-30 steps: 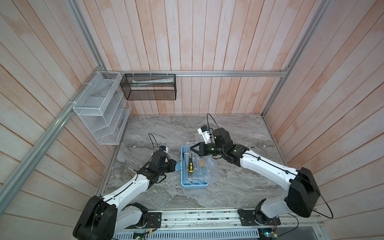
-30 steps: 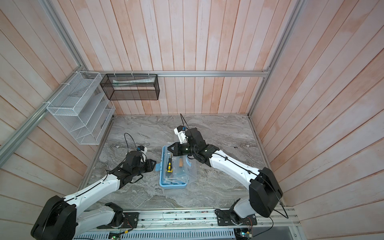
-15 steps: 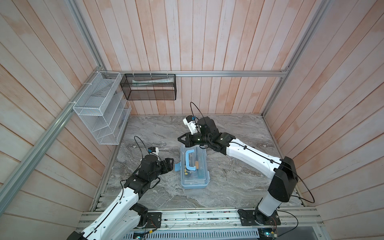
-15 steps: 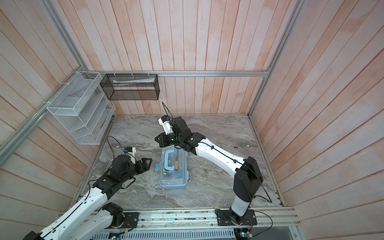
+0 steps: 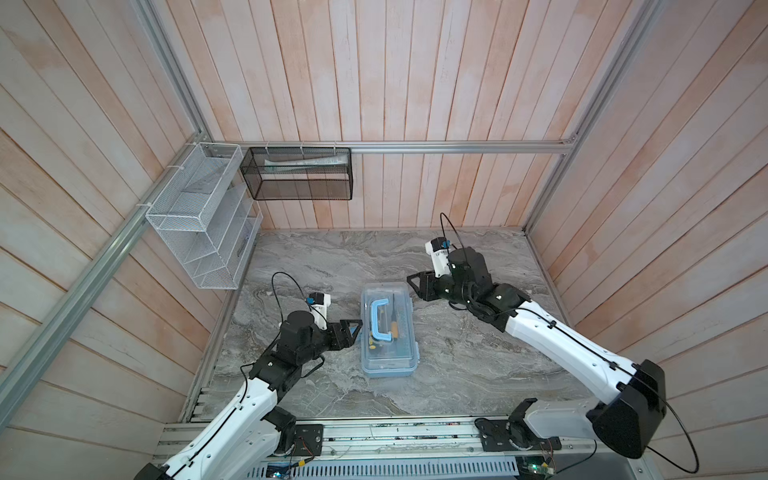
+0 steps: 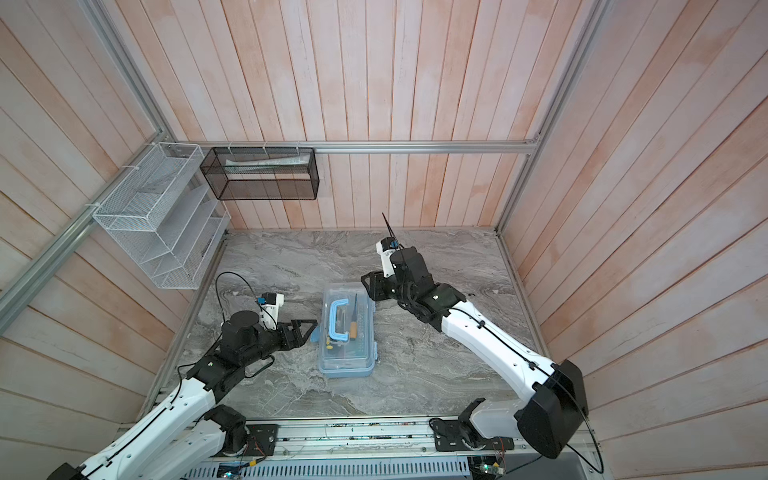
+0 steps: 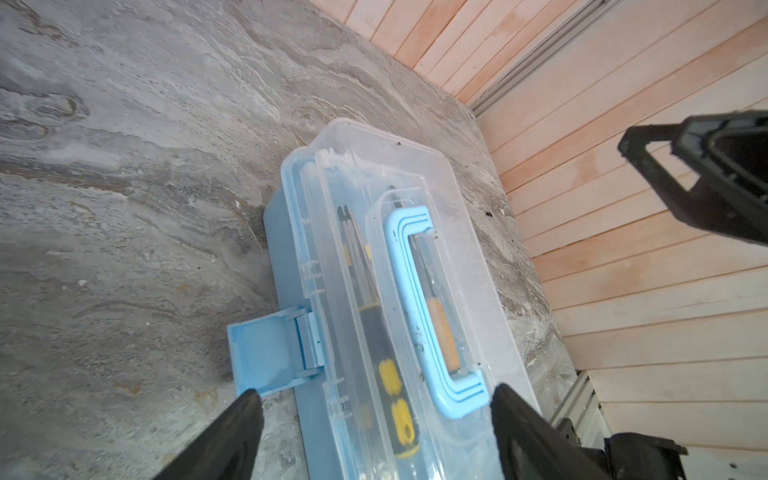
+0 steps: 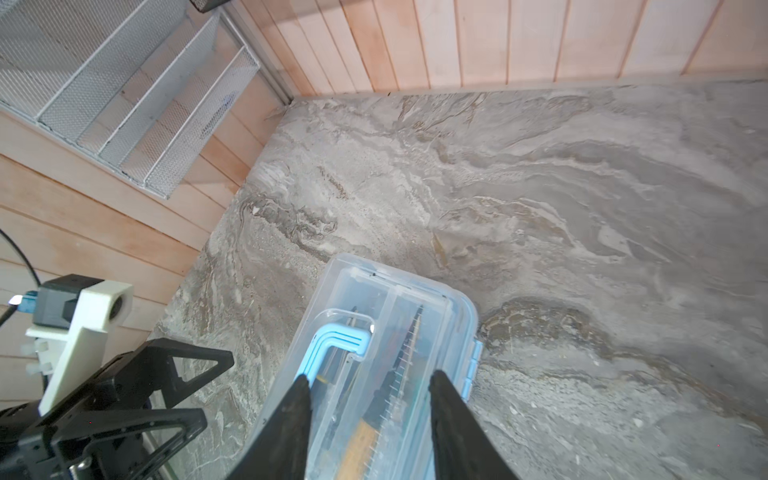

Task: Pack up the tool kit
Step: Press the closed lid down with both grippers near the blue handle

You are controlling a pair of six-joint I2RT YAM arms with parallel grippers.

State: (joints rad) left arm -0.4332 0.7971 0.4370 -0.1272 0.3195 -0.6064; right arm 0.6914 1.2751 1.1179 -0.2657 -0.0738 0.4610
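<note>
The tool kit (image 5: pixel 388 332) lies lengthwise up-frame, its unfastened latch (image 7: pixel 266 353) pointing left at the nearer, spread left gripper (image 7: pixel 374 395); the right gripper (image 5: pixel 417 286), also spread, sits upper-right.

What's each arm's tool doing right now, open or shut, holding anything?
Left tool: open, holding nothing.
Right tool: open, holding nothing.

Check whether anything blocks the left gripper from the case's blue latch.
Nothing visible does. The open left gripper hangs beside the case, one of its fingers close by the latch that sticks out from the case's side.
</note>
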